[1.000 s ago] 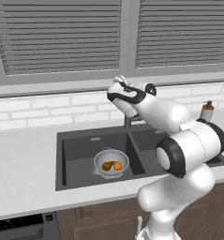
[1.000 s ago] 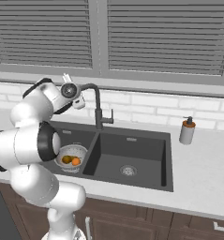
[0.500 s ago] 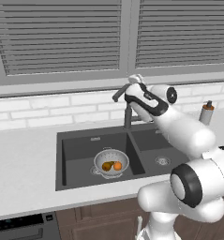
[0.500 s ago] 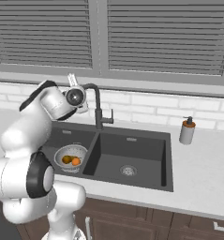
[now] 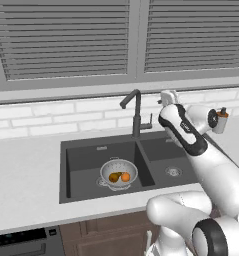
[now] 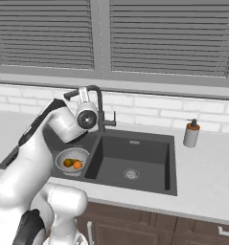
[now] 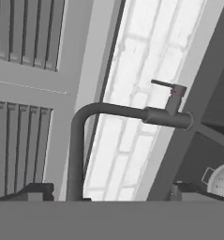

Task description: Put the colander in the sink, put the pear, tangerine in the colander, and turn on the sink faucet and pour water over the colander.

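The black faucet (image 5: 136, 113) rises behind the dark double sink (image 5: 81, 152), its spout angled left toward the left basin. In that basin the colander (image 5: 118, 173) holds the olive-brown pear (image 5: 113, 177) and the orange tangerine (image 5: 125, 176). My gripper (image 5: 167, 96) hovers high, just right of the faucet and level with its top. In the hand view the faucet (image 7: 132, 113) lies ahead with its small side lever (image 7: 163, 84), and the spout bends back between the widely spread fingertips (image 7: 38, 191). The gripper (image 7: 113, 194) is open and holds nothing. No water shows.
A soap dispenser (image 6: 191, 134) with a brown top stands on the counter right of the sink. A white brick backsplash and a window with closed blinds (image 5: 66, 40) run behind the faucet. The right basin (image 6: 130, 158) has a steel drain.
My arm has swung from the faucet's spout end to the right side of the faucet. The colander and both fruits have stayed put.
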